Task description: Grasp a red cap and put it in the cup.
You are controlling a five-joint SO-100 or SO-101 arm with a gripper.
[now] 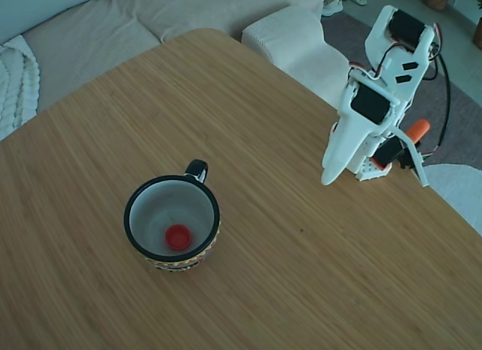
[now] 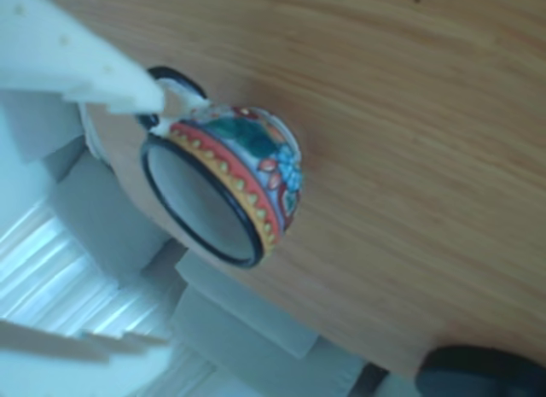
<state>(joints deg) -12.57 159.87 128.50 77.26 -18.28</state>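
Nearest the fixed camera stands the cup [image 1: 172, 223], black-rimmed and pale inside, toward the near edge of the wooden table [image 1: 286, 275], handle pointing to the far edge. Down on its floor lies the red cap [image 1: 178, 236], flat and a little toward the near wall. Well apart, by the table's right edge, the white arm [image 1: 376, 101] is folded up, its gripper [image 1: 328, 177] pointing down at the wood with nothing in it; whether its jaws are parted or together I cannot tell from here. In the other view the cup [image 2: 247, 158] shows its colourful patterned band, with a pale finger [image 2: 77, 55] reaching in at the upper left. A sofa [image 1: 113, 26] sits beyond the far edge.
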